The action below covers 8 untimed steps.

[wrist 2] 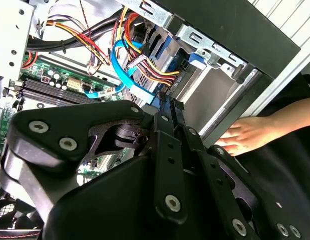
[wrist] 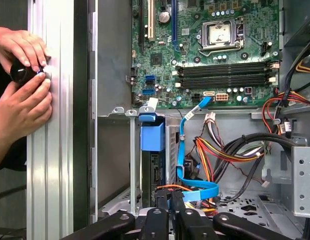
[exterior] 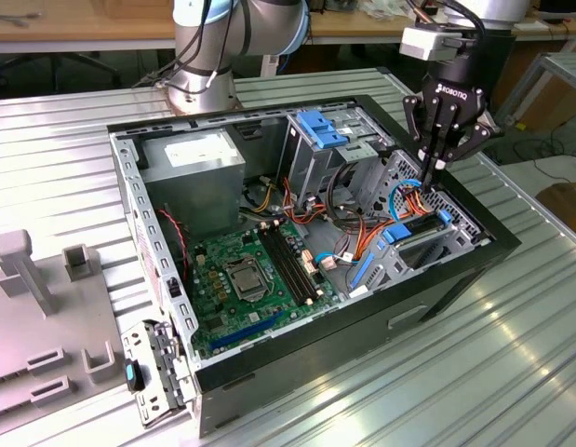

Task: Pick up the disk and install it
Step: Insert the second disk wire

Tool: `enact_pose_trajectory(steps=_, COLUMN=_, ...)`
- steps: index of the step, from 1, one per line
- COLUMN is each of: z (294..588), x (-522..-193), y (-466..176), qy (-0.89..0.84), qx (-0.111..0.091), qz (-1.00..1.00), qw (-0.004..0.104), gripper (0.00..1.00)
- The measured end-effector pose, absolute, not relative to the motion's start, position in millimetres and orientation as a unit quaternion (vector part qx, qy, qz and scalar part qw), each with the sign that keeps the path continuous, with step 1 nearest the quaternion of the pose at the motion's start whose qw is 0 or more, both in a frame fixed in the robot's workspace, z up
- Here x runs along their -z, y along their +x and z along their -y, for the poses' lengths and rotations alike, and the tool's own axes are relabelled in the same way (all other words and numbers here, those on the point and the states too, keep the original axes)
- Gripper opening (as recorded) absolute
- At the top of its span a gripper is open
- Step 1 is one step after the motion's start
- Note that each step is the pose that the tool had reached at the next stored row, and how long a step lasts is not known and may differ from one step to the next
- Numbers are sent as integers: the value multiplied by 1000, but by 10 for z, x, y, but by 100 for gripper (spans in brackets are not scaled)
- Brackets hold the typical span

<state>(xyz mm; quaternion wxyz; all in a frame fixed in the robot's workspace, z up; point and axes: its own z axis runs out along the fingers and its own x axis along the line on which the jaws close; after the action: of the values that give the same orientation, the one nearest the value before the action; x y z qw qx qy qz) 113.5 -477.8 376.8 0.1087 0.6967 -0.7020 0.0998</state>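
In the first wrist view the gripper (wrist: 170,202) shows its black fingers (wrist: 178,207) drawn close together, the jaws narrow, with their tips down at the near end of the disk (wrist: 153,150); whether they pinch its edge or just touch it I cannot tell. The disk stands on edge in its bay, its blue carrier facing up between the bay's grey metal walls, with a flat blue cable (wrist: 195,182) and a bundle of orange, yellow and black wires (wrist: 220,150) just beside it. In the second wrist view the gripper (wrist 2: 167,107) fills the foreground, fingers together, tips at the blue end of the disk (wrist 2: 162,97) among the same cables. Beyond the bay lies the motherboard (wrist: 215,45) with its socket and memory slots. At the case's outer side, on the ribbed metal table (wrist: 49,150), two hands (wrist: 19,95) hold a small black knob-like thing (wrist: 20,72); one hand (wrist 2: 250,135) also shows past the case wall in the second wrist view. In the exterior view the gripper (exterior: 435,168) hangs down at a slight tilt over the case (exterior: 297,372), at the bay on the exterior view's right where the disk (exterior: 420,228) sits. Farther back stands a grey power supply (exterior: 194,163) and the arm's base (exterior: 204,56).
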Motion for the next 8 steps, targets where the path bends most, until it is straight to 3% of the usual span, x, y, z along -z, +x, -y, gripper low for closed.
enact_pose_trajectory(steps=5, z=4778, x=-3767, y=1136, qy=697, qx=-100, qz=702, qw=109, gripper=16)
enact_pose_trajectory(steps=8, z=4778, x=-3767, y=1136, qy=697, qx=-100, qz=702, qw=109, gripper=23)
